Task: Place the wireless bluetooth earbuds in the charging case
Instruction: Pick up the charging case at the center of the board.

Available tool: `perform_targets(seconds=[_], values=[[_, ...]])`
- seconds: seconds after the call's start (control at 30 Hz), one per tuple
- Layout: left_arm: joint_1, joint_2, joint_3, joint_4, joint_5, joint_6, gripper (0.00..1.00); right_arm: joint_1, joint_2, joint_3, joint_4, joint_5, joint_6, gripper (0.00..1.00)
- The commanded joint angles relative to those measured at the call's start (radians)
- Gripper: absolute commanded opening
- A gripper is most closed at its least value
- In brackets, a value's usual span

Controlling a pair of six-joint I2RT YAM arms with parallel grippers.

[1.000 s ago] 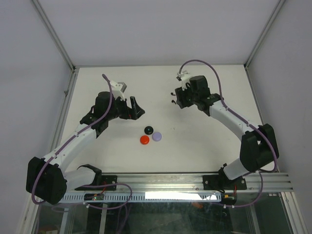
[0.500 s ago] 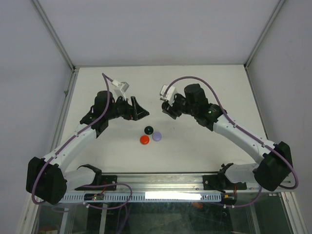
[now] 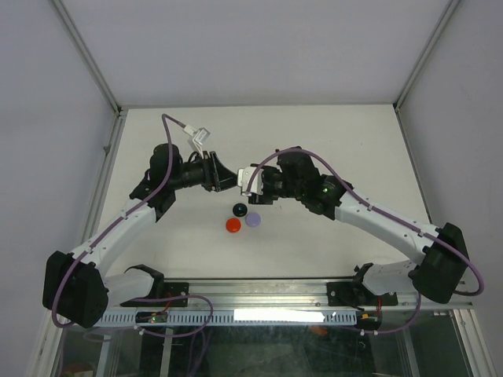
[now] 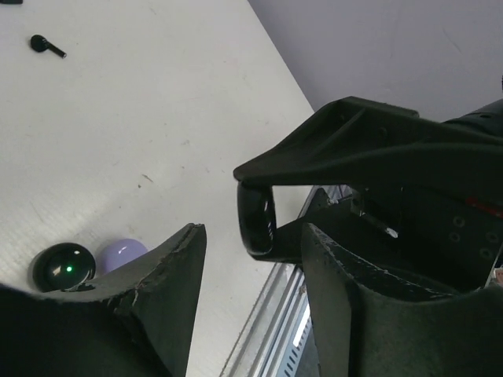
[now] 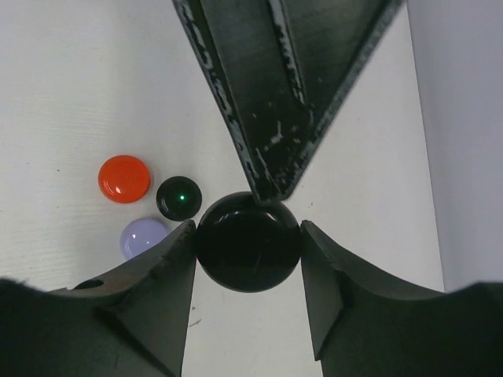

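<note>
Above the middle of the table [image 3: 330, 133] the arms have just come together. The right gripper [image 5: 248, 232] has swung in from 3 o'clock, its fingers clamped on a black round case [image 4: 257, 221]. The left gripper [image 3: 229, 181], meeting it from 9 o'clock, has narrowed its fingers, though a gap shows either side of the case's edge. This looks like a handover, or a two-handed opening of the case. No bud is held: a black earbud [image 4: 47, 45] lies on the table at 11 o'clock in the left wrist view, well apart. A red disc [image 3: 233, 225], lilac disc [image 3: 253, 220] and black disc [image 3: 240, 209] sit at 6 o'clock from the grippers.
</note>
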Motion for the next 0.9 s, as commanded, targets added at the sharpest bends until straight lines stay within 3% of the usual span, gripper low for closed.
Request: perform_targets(seconds=[0.0,0.7,0.87], values=[[0.006,0.018,-0.007,0.122,0.081,-0.066,0.5,0.035,0.02,0.069,0.024,0.0,-0.064,0.42],[-0.017,0.072,-0.035,0.131,0.155,-0.079,0.39,0.071,0.057,0.096,0.042,0.04,-0.117,0.41],[-0.027,0.1,-0.025,0.132,0.175,-0.073,0.31,0.076,0.061,0.099,0.045,0.041,-0.123,0.41]])
